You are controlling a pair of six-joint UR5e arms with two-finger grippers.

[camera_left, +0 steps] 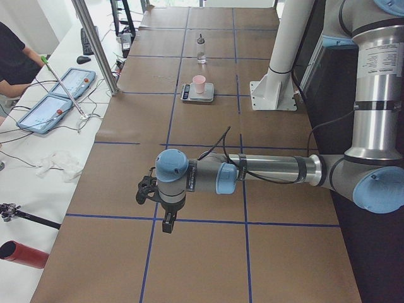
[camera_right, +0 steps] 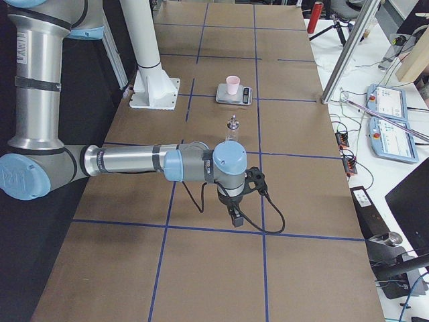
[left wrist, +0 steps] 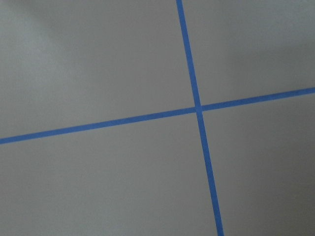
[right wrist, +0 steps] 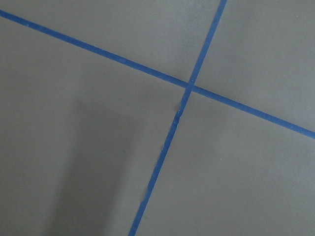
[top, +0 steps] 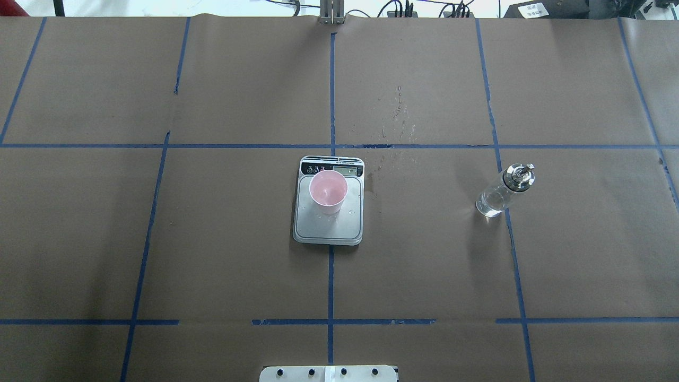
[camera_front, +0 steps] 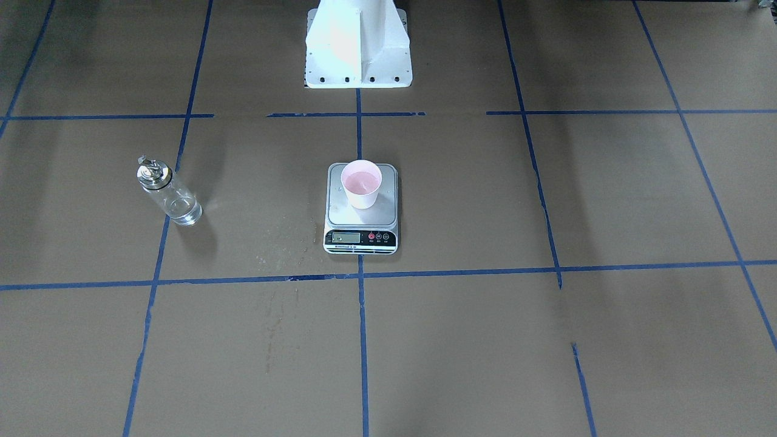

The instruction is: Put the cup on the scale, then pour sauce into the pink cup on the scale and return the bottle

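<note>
The pale pink cup (camera_front: pixel 362 182) stands upright on the silver scale (camera_front: pixel 388 211) at the table's middle, and shows in the overhead view (top: pixel 328 190) on the scale (top: pixel 329 229). The clear glass bottle (top: pixel 504 190) with its silver cap stands upright on the paper, apart on my right side (camera_front: pixel 169 193). My left gripper (camera_left: pixel 166 224) hangs far from both at the table's left end. My right gripper (camera_right: pixel 234 218) hangs at the right end, short of the bottle (camera_right: pixel 232 129). I cannot tell whether either is open or shut. Both wrist views show only paper and tape.
Brown paper with a blue tape grid covers the table. The white robot base (camera_front: pixel 358 48) stands behind the scale. Dried droplet marks (top: pixel 398 114) lie beyond the scale. Tablets (camera_left: pixel 57 95), cables and a seated person (camera_left: pixel 12 50) are along the far side.
</note>
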